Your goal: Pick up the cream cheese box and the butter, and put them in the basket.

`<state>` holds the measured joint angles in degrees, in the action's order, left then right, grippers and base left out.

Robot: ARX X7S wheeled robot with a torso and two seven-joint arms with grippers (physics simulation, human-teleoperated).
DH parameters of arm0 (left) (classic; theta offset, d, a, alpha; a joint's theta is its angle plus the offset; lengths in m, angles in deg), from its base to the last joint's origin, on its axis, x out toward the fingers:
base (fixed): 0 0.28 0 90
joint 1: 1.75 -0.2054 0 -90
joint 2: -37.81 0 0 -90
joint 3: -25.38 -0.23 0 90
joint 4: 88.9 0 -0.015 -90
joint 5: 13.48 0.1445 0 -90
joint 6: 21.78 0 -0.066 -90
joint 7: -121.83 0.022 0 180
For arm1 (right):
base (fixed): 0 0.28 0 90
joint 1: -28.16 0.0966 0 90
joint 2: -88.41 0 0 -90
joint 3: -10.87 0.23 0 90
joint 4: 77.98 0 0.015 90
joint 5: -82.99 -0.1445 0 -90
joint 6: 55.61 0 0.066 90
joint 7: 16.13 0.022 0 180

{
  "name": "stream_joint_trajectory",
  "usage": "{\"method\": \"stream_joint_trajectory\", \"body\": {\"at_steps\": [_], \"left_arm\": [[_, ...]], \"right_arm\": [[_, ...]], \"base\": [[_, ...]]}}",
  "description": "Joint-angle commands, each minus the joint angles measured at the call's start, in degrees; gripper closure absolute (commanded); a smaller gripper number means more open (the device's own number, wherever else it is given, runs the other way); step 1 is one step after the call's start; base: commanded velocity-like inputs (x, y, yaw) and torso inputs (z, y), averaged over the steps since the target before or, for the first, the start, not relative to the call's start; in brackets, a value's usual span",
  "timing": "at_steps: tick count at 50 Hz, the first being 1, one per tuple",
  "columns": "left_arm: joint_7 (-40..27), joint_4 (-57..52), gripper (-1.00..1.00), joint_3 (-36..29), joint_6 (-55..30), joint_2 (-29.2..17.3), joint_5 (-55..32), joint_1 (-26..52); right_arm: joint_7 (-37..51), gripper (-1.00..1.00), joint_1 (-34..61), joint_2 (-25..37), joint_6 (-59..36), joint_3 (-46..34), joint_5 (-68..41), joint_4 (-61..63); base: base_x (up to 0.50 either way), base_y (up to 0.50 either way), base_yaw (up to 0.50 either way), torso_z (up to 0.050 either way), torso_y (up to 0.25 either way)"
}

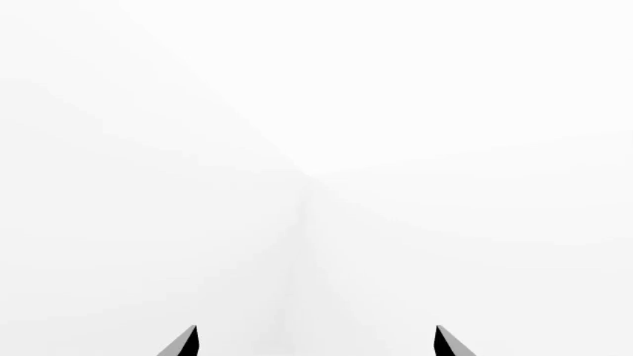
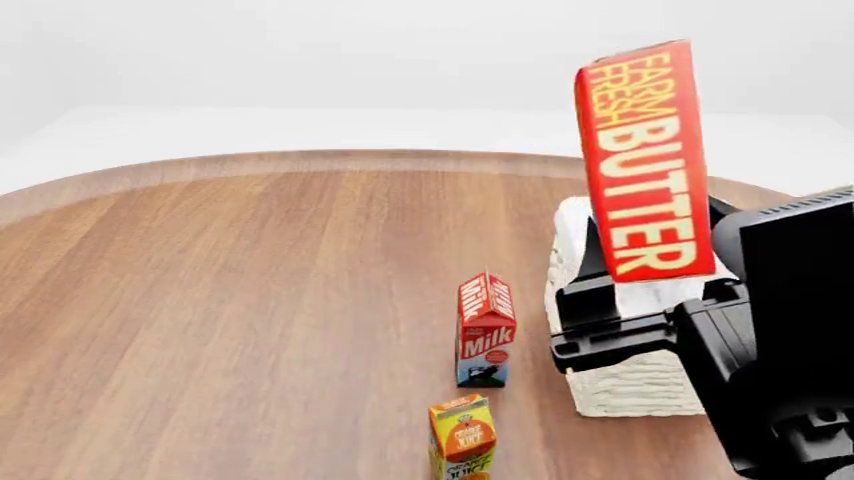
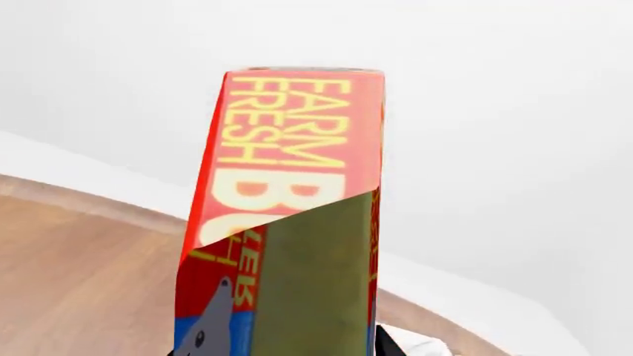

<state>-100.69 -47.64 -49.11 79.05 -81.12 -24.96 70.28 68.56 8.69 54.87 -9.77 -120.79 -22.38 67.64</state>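
Right gripper (image 2: 627,300) fingers closed on the low end of the butter (image 2: 650,160), box held upright on its long axis, slightly tilted, lifted above the near-left part of the basket (image 2: 627,385). Exact contact points are hidden behind the box and the black arm body. In the right wrist view the butter (image 3: 296,185) stands in the middle of the frame, lettering running up it, so the grip sits at one end only.

Left gripper (image 1: 316,345): only two dark finger tips show at the frame edge, spread well apart, nothing between them, pointed at blank white background. Not seen in the head view.

Basket stands on the wooden surface (image 2: 240,320) at the right, partly covered by the right arm. Milk carton (image 2: 485,330) stands just left of the basket, orange juice carton (image 2: 462,437) nearer the camera. Cream cheese box not visible in any view; cannot tell where it is.

Risks, as judgement: the end grip leaves a long lever, so the box could pivot or slip in the fingers. Released from this height upright, it may catch the rim and tip out onto the surface. A low sweep of the arm could knock the milk carton over. Basket inside is hidden, so drop alignment is uncertain.
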Motion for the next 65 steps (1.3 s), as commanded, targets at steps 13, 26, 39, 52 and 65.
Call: {"method": "stream_joint_trajectory", "body": {"at_steps": [13, 26, 39, 52, 65], "left_arm": [[1.2, -0.8, -1.00, 1.1, -1.5, 1.0, 0.8, 0.4], [1.2, -0.9, -1.00, 1.1, -1.5, 0.9, 0.8, 0.5], [1.1, -1.5, -1.00, 1.3, -1.8, 0.8, 0.8, 0.3], [1.0, -2.0, -1.00, 1.2, -2.3, 0.7, 1.0, 0.4], [1.0, -2.1, -1.00, 1.2, -2.2, 0.7, 1.0, 0.3]], "right_arm": [[-17.6, 1.00, 7.5, 5.6, -8.9, 4.6, 5.6, -18.0], [-23.9, 1.00, 12.6, 2.4, -14.5, 2.4, 11.6, -27.5], [-31.3, 1.00, 16.6, 0.1, -18.5, 0.3, 16.3, -36.4], [-38.7, 1.00, 13.2, -2.9, -15.1, -1.1, 19.2, -48.9], [-45.9, 1.00, 11.3, -5.7, -12.8, -1.9, 20.5, -59.3]], "base": [[0.00, 0.00, 0.00, 0.000, 0.002], [0.00, 0.00, 0.00, 0.001, 0.001], [0.00, 0.00, 0.00, 0.001, 0.002], [0.00, 0.00, 0.00, 0.000, 0.002], [0.00, 0.00, 0.00, 0.001, 0.002]]}}
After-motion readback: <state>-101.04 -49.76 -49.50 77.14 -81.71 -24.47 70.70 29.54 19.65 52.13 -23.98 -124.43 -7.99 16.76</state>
